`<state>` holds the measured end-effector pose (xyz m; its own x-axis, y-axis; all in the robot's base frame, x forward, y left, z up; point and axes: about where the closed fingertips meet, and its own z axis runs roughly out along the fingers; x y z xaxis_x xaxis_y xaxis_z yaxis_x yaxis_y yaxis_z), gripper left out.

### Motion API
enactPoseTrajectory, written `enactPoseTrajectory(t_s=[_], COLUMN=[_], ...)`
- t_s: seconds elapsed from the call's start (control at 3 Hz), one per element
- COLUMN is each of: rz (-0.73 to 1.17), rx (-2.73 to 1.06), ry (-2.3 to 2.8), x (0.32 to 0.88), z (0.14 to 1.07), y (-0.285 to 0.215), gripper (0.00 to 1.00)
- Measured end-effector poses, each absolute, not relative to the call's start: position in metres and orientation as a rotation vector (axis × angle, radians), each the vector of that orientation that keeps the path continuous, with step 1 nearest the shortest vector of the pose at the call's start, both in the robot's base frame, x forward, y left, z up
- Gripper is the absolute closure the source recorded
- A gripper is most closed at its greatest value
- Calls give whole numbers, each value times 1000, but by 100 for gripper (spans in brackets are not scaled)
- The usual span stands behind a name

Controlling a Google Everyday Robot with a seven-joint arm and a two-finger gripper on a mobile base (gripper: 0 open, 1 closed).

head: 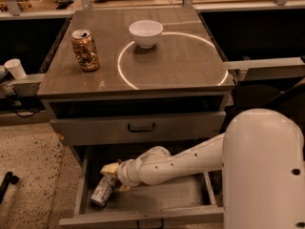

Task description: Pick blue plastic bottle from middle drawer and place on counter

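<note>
The blue plastic bottle (101, 192) lies on its side on the floor of the open middle drawer (143, 213), at the left, with its pale label showing. My gripper (116, 178) is down inside the drawer at the bottle's upper end. Its yellowish fingers (109, 168) stand apart, one on each side of that end; the cap is hidden behind them. The white arm reaches in from the right. The counter (181, 66) with the white circle is above.
A gold-brown can (85, 49) stands at the counter's left. A white bowl (146, 33) sits on the circle's far edge. A shut upper drawer with a dark handle (141, 127) overhangs the open drawer. A white cup (15, 68) is at far left.
</note>
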<state>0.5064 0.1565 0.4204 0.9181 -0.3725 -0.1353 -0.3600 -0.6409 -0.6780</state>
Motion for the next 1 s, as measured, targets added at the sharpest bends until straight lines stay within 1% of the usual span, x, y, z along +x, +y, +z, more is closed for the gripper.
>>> enactPoseTrajectory(t_s=[1.0], rz=[107], rx=[-2308], ry=[466], x=[482], z=[382], y=[206], gripper=[32])
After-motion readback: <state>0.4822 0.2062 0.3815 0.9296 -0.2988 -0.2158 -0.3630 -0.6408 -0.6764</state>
